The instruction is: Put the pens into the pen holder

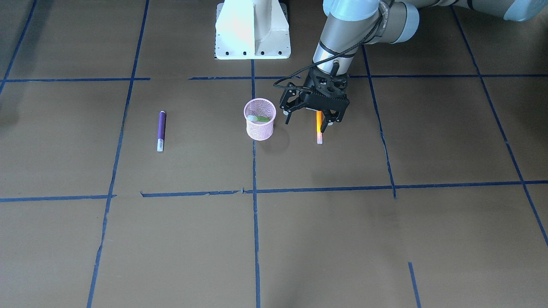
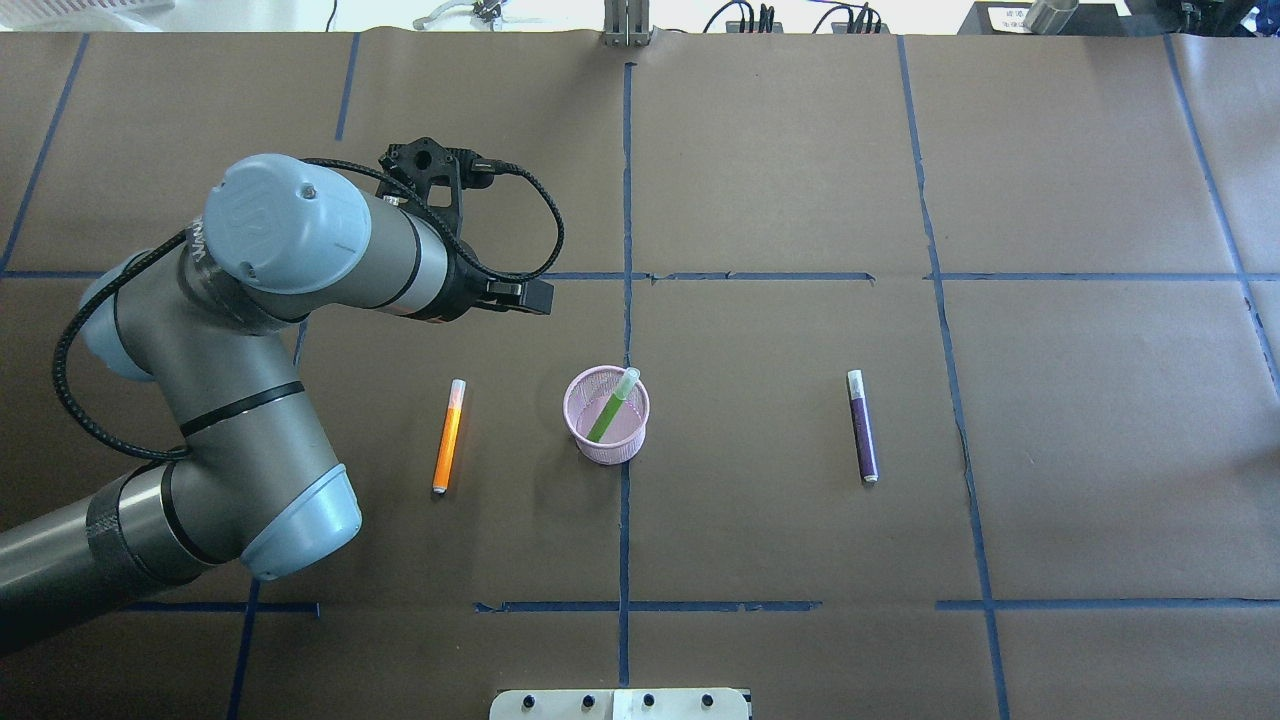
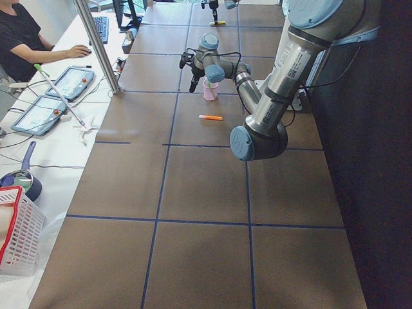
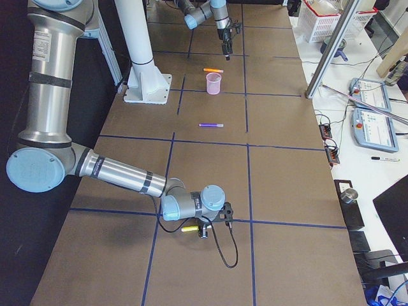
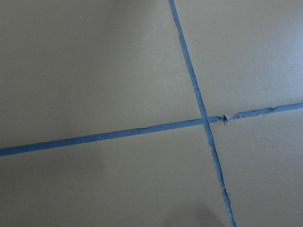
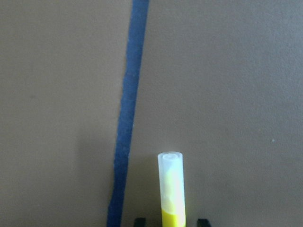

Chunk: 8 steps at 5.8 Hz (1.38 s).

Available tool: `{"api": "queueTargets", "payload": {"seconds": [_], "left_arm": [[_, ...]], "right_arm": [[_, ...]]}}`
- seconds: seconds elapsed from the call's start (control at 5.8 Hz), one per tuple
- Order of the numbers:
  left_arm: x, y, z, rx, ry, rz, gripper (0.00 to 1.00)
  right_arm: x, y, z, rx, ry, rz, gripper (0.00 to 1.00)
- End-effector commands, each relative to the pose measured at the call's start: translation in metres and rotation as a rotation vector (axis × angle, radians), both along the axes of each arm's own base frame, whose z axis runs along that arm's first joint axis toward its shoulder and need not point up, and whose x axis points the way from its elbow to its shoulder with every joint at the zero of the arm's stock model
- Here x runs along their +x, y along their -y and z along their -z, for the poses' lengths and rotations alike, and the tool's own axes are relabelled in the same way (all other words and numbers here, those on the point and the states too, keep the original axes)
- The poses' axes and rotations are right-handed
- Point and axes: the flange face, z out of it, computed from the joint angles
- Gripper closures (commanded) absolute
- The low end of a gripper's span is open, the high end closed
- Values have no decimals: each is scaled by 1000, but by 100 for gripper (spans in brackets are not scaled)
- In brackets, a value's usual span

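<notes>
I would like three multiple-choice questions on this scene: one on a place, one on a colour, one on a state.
1. Where is the green pen?
A. flat on the table
B. inside the pen holder
C. beside the purple pen

2. What colour is the pen at the right tool?
A. purple
B. orange
C. yellow

3. How is the left tool?
A. open, holding nothing
B. shut on a pen
C. shut on the cup's rim

Answers:
1 B: it leans in the pink mesh cup.
2 C: the right wrist view shows its yellow body.
3 A: the front view shows its fingers wide apart.
</notes>
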Motion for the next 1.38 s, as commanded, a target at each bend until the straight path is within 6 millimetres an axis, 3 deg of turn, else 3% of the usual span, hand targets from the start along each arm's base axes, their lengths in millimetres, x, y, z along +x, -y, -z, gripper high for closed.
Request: {"api": "queueTargets", "payload": {"seconds": [0.0,0.34,0.69,0.86,1.21], "left_arm": [[0,0,1,1,-2,0,1],[0,0,1,1,-2,0,1],[-3,-1,3,4,-7,4,1],[-4,0,3,4,-7,4,1],[-17,-4,-35,-13,41,-3,1]], "right_arm": [[-1,0,-1,-4,0,1,97],[-5,3,7,35,-1,20,100],[-12,18,110,202,64,-15,100],[-20,30,183,286,145,-135,100],[-96,55,315,363,355,-266,100]]}}
